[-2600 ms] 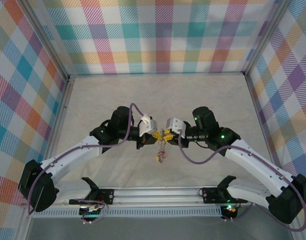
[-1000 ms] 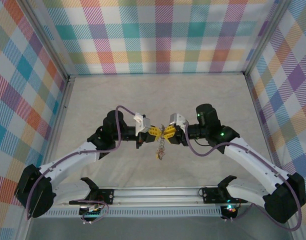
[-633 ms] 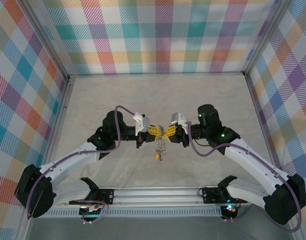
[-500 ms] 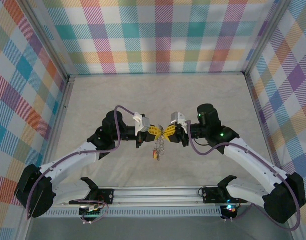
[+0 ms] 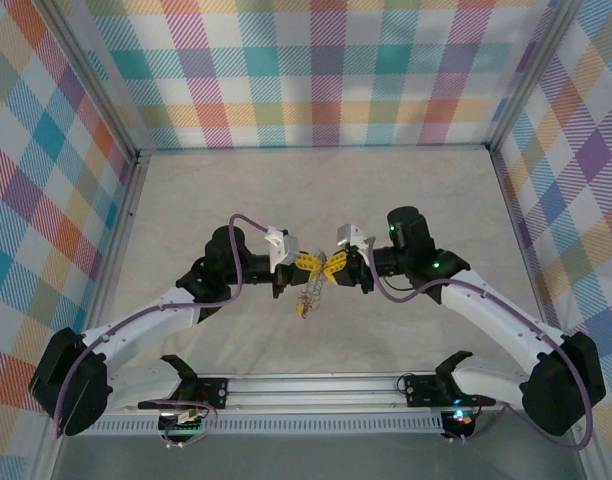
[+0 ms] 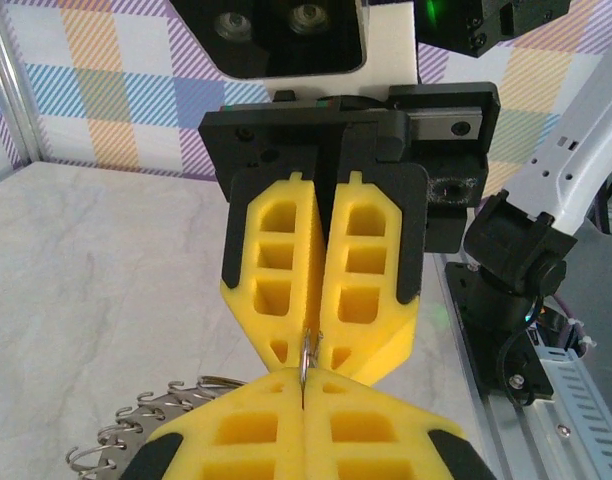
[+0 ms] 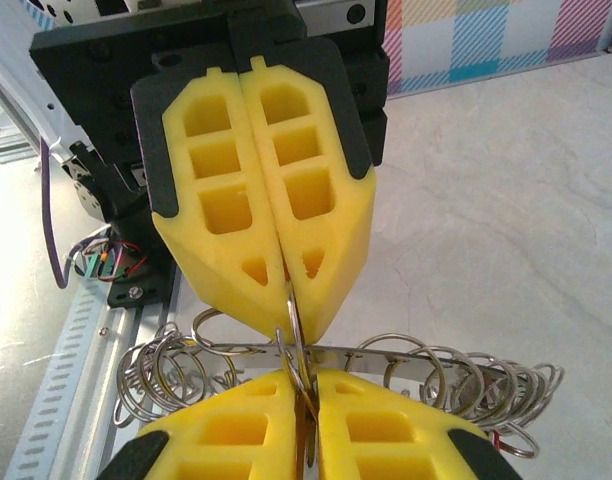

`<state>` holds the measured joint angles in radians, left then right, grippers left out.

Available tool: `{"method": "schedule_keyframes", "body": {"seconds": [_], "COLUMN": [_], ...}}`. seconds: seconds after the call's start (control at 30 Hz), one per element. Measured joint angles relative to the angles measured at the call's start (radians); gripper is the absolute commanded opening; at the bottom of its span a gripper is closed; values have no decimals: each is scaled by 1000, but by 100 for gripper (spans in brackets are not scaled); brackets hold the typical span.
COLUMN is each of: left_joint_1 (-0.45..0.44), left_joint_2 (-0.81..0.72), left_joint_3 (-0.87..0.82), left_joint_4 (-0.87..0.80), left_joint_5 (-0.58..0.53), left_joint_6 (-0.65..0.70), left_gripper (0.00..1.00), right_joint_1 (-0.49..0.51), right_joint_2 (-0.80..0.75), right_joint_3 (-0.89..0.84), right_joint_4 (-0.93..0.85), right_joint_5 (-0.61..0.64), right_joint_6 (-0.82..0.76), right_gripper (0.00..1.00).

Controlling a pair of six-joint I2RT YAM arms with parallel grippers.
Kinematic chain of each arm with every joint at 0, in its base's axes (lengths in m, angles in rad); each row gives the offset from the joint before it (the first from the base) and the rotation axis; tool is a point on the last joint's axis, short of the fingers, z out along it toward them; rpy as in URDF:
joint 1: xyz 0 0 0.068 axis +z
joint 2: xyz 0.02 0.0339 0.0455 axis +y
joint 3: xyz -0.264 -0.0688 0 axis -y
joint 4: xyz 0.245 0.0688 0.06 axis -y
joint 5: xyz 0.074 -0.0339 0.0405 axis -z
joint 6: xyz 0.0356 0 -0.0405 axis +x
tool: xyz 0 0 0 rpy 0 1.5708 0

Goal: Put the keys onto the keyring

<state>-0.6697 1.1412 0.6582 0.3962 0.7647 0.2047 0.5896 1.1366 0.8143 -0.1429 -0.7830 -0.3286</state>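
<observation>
**Above mid-table, both grippers pinch one small ring**

Over the bare table (image 5: 406, 200) the two arms meet tip to tip, with the work held up in the air between them. The left gripper (image 6: 304, 400) is clamped tight, yellow pads pressed together, and a thin small ring (image 7: 292, 325) comes out of its seam. The right gripper (image 7: 306, 400) faces it with its pads closed on the same ring from the other side. Holding the ring at two points probably keeps it from twisting, and may let the arms work its coil apart.

The keyring (image 7: 416, 358) runs as a grey band just behind the pinch, fringed with loose wire loops, and it hangs below the fingertips off the table. The keys (image 5: 304, 306) dangle beneath it in the top view as a small cluster with yellow and red in it. They are too tiny to tell apart.

My guess is that threading is under way. The risk is that the thin wire slips out of the soft pads
</observation>
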Motion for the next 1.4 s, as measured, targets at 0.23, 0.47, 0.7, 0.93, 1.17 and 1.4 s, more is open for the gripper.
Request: {"method": "schedule_keyframes", "body": {"seconds": [0.23,0.47,0.7,0.93,1.17,1.4], "left_joint_1": [0,0,0,-11,-11,-11], "left_joint_2": [0,0,-14,-77,-100,-76], "left_joint_3": [0,-24,-47,-49,74,130], "left_joint_4": [19,81,111,20,-293,-433], "left_joint_5": [-8,-27,-57,-116,-142,-138], "left_joint_6": [-7,-14,-30,12,149,219], "left_gripper": [0,0,0,26,28,30], "right_joint_1": [7,8,10,17,44,80], "right_joint_2": [11,27,32,30,41,80], "right_joint_3": [1,2,3,17,128,198], "right_joint_4": [20,57,65,33,-199,-322], "right_joint_5": [8,5,-1,1,81,145], "right_joint_6": [8,38,56,31,-96,-184], "right_gripper": [12,11,3,0,0,0]}}
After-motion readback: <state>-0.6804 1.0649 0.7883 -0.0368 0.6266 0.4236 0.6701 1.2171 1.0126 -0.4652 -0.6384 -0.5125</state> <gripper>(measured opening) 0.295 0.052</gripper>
